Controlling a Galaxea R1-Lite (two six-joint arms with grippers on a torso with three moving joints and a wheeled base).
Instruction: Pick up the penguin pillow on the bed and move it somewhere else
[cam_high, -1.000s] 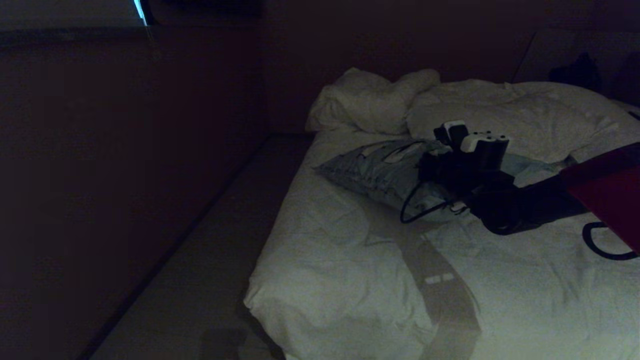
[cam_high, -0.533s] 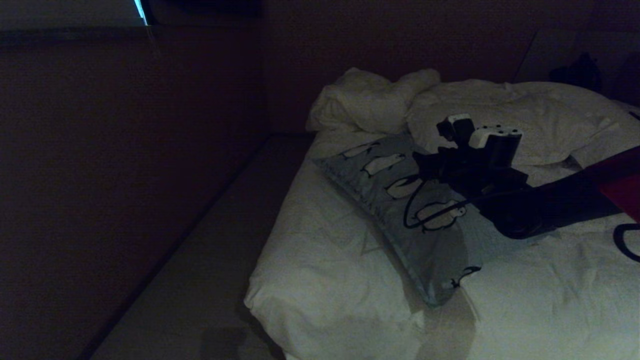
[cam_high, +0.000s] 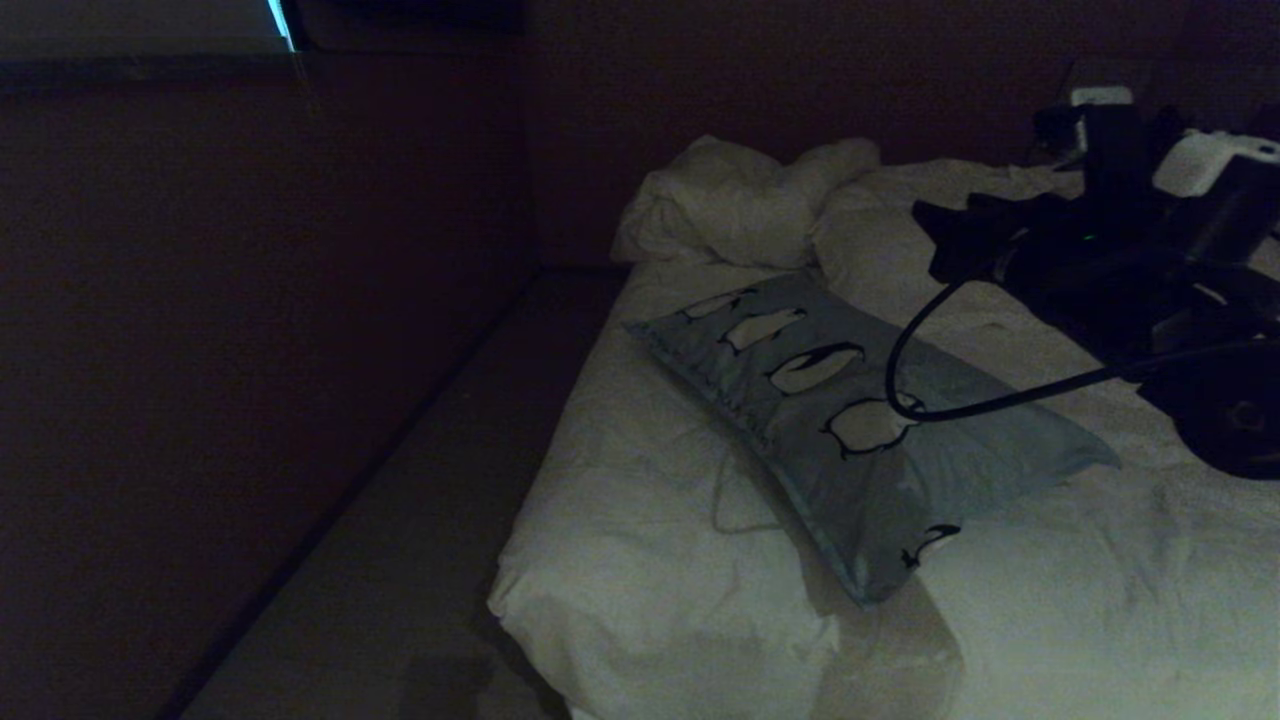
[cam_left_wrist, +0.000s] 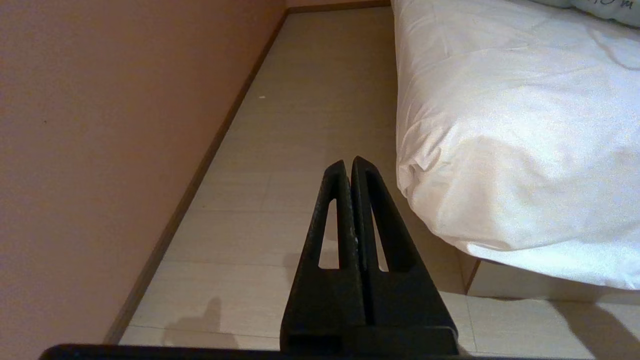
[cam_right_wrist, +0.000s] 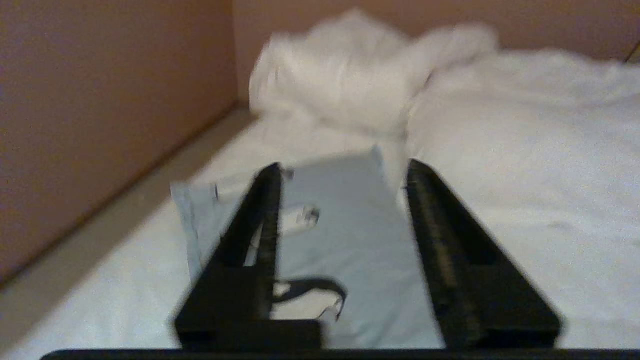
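Bed (cam_high: 1050, 600) is filling the right side of my head view, white duvet rumpled, its near corner hanging beside a strip of pale floor (cam_left_wrist: 300, 125) that is running along a plain wall (cam_left_wrist: 100, 125). White pillows (cam_high: 740, 200) are bunching at the far end against the dark wall.

Penguin pillow (cam_high: 840, 420) is lying flat on the duvet near the bed's left edge, set diagonally, printed side up, a row of penguins showing along its length. Nothing is touching it that I can see; only a black cable from the right arm is looping in front of it in my head view.

Right gripper (cam_right_wrist: 345, 165) is hanging above the bed, up at the right of the head view, clear of the pillow. I am seeing its two fingers (cam_right_wrist: 260, 220) spread apart with nothing between them; the pillow is showing below through the gap.

Left gripper (cam_left_wrist: 349, 162) is sitting low over the floor beside the bed corner, fingers pressed together, empty.
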